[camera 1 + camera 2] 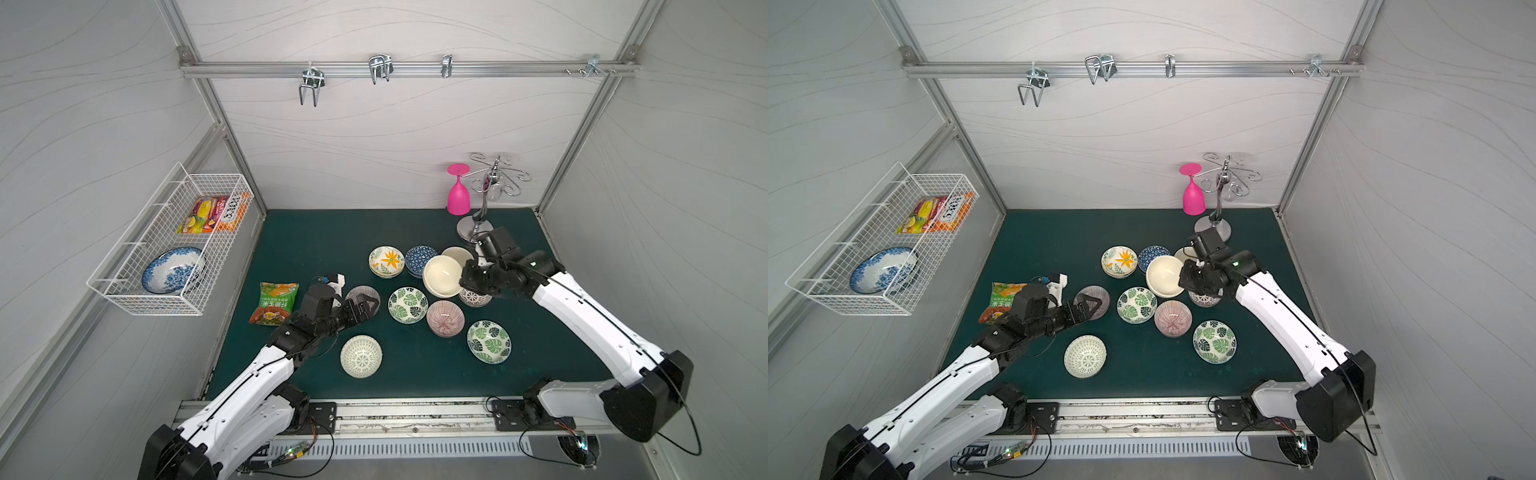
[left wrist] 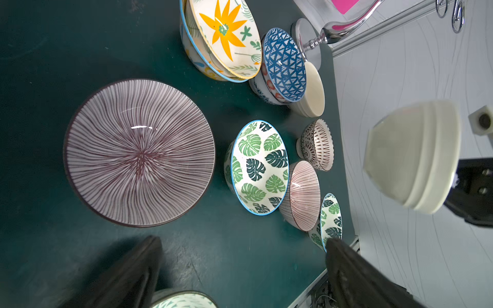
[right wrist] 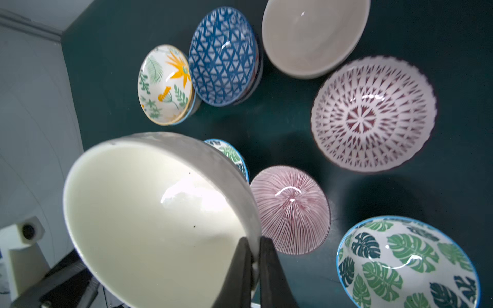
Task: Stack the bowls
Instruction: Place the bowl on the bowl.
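**Clerk:** Largest item first?

**Checker:** Counter [image 1: 316, 232], dark green mat, walled on three sides. Dial centred on the middle leaf bowl [image 1: 407, 304], twelve toward the back wall. Bare mat from ten through twelve up to that wall. A narrower bare strip runs along the front edge at six.

**Clerk:** Fixtures?

**Checker:** Wire basket [image 1: 145, 297] on the wall at nine, off the counter, holding a blue-and-white dish [image 1: 172, 270]. Glass rack [image 1: 478, 226] in the corner at one. Snack packet [image 1: 274, 303] at nine, near the counter's side edge.

**Clerk:** Bowls?

**Checker:** All round, no long axis. Those on the mat sit mouth up.
- Flower bowl [image 1: 386, 261] at eleven, nested in another.
- Blue triangle bowl [image 1: 420, 259] at twelve, also nested.
- Second cream bowl [image 1: 453, 252] at one.
- Lattice bowl [image 3: 373, 114] at three, partly under the right arm.
- Pink striped bowl [image 1: 445, 318] at four, just beside the dial bowl.
- Outer leaf bowl [image 1: 489, 341] farther out at four.
- Green-dashed bowl [image 1: 360, 356] at seven, nearest the front edge.
- Dark striped bowl [image 2: 140, 152] at nine.

**Clerk:** The lifted one?

**Checker:** Held cream bowl [image 1: 442, 275] at two, clear of the mat, mouth up, slightly tilted.

**Clerk:** Pincers?

**Checker:** Right pincer [image 3: 254, 248] is clamped on that bowl's rim, one finger inside and one outside. Left pincer [image 1: 365, 306] is spread wide above the dark striped bowl, holding nothing.
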Controlling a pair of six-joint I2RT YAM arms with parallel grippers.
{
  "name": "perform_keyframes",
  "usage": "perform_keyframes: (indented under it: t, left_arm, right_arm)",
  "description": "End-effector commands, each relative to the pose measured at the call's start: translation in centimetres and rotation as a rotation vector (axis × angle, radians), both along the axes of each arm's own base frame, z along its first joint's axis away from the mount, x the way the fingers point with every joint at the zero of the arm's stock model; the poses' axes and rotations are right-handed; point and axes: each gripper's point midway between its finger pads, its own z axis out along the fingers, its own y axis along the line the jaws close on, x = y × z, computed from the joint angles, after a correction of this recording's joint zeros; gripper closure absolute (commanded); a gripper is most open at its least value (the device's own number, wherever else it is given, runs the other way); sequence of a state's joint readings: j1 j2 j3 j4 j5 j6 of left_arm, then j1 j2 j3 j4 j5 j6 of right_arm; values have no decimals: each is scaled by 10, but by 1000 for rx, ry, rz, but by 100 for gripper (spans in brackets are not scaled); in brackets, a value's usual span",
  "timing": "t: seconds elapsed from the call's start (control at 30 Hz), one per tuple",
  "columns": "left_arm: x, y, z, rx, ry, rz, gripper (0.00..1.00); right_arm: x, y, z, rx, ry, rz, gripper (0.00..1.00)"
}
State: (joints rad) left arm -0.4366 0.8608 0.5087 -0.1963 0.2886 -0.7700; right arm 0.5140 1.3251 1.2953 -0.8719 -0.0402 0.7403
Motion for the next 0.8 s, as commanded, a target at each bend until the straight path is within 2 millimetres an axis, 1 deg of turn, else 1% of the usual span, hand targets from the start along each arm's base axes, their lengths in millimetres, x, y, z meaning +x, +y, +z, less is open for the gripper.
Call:
perform_keyframes:
  t: [0.0,0.13,0.23,0.37,0.53,0.67,0.77]
  left_arm:
    - [10,-6,18,-33,-66,-13,0]
    - [13,-8,18,-26,-68,-21,0]
    - [16,-9,19,-24,-74,-21,0]
    - [19,-11,19,-23,-75,-27,0]
    - [24,-13,20,-14,-79,-36,0]
    - [27,-17,19,-12,-72,-47,0]
    - [30,-18,18,-11,-69,-52,0]
  right_arm:
    - [28,-14,5,10,-9,14,100]
    - [63,-36,1,16,-11,-45,100]
    - [87,-47,-9,13,-1,-70,100]
    - [111,-57,-22,-24,4,-86,100]
    - [134,-62,-45,-44,27,-99,100]
    - [147,-60,-58,-52,43,-94,100]
    - [154,-63,-67,-85,54,-95,100]
